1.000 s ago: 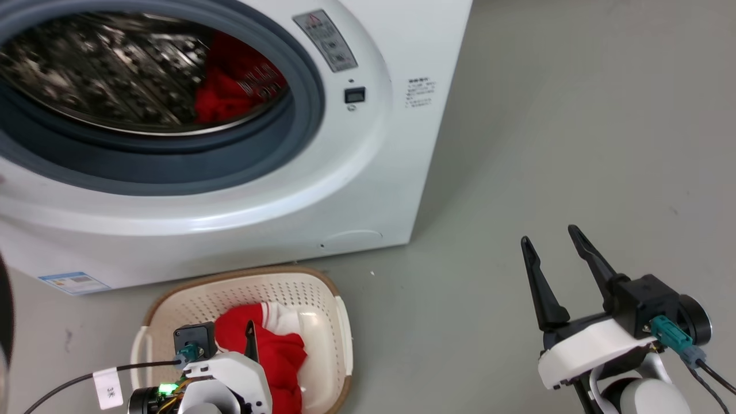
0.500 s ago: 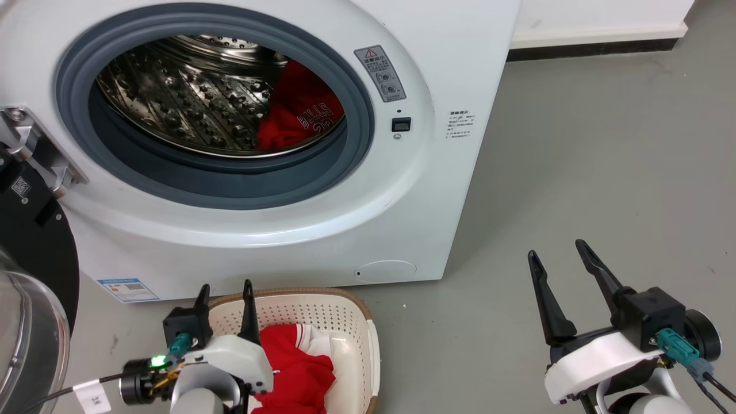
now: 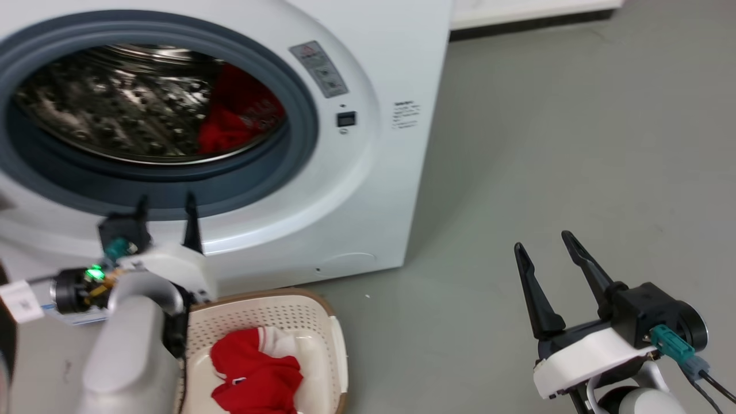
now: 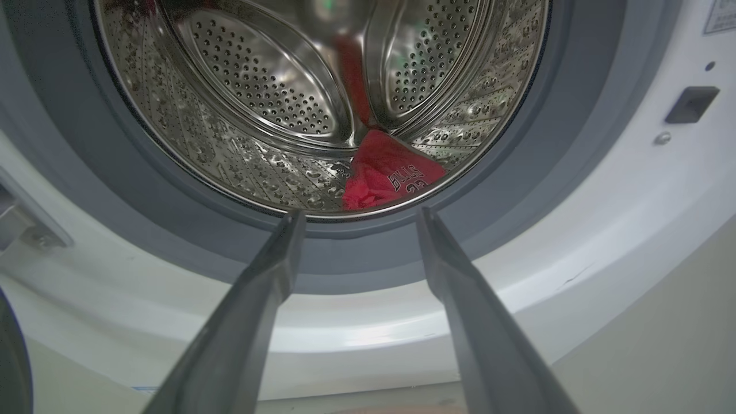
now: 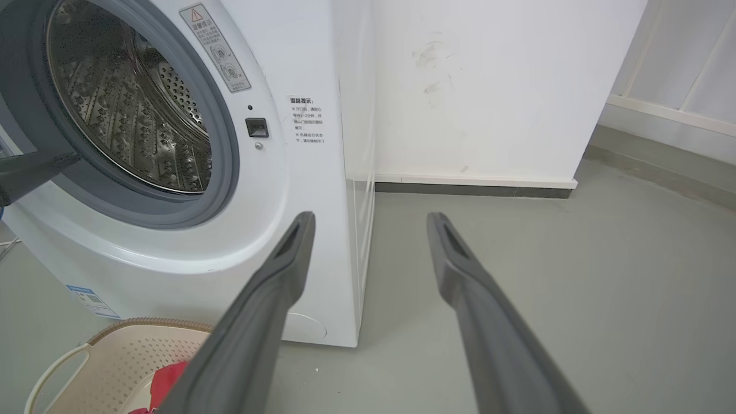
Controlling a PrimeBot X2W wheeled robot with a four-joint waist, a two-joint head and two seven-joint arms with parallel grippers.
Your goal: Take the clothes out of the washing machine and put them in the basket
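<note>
The white washing machine [image 3: 368,190] stands open, its steel drum [image 4: 276,109] in plain sight. A red jersey [image 3: 238,118] with pale lettering lies at the drum's lower right [image 4: 388,175]. Below the washer sits the cream basket [image 3: 330,330] [image 5: 109,356] holding a red garment with white trim [image 3: 253,368]. My left gripper [image 3: 165,214] is open and empty, raised in front of the washer's grey door ring, fingers pointing at the drum [image 4: 356,214]. My right gripper [image 3: 545,246] hangs open and empty over the floor to the washer's right [image 5: 371,215].
Grey floor [image 3: 575,144] stretches right of the washer. A white wall with a dark skirting [image 5: 471,190] runs behind. The door hinge bracket [image 4: 23,221] shows at the left of the opening.
My left gripper has risen out of the basket to the height of the door ring, leaving the red garment in the basket. The head camera has shifted. The right gripper stays put.
</note>
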